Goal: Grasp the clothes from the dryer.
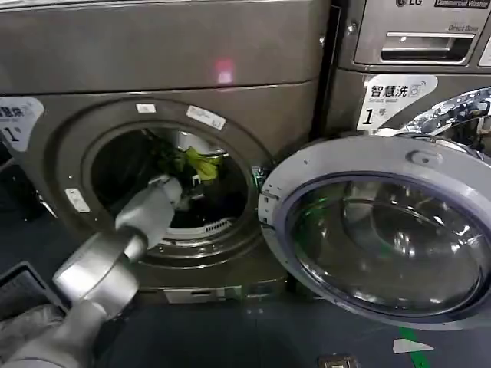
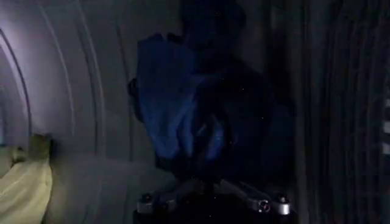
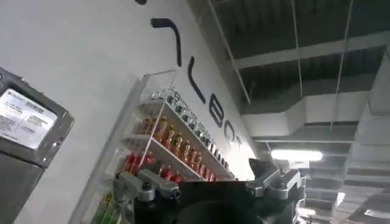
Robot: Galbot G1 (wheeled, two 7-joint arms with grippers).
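Note:
The dryer [image 1: 153, 54] stands with its round porthole open and its grey-rimmed glass door [image 1: 360, 157] swung out to the right. A yellow-green piece of the clothes [image 1: 201, 162] lies high in the drum. My left arm reaches through the porthole, and my left gripper [image 1: 182, 193] is deep inside, below that piece. In the left wrist view a dark blue piece [image 2: 164, 103] rises straight from my left gripper [image 2: 207, 182], whose jaws close on its lower end. The yellow-green piece [image 2: 24, 189] lies off to one side. My right gripper [image 3: 210, 182] is open, pointing up at a wall.
The lighter grey LG machine [image 1: 414, 38] stands right of the dryer, partly behind the open door. The door takes up the space in front right. A pink light [image 1: 224, 70] glows on the dryer's front. A shelf of bottles [image 3: 170, 146] hangs on the wall.

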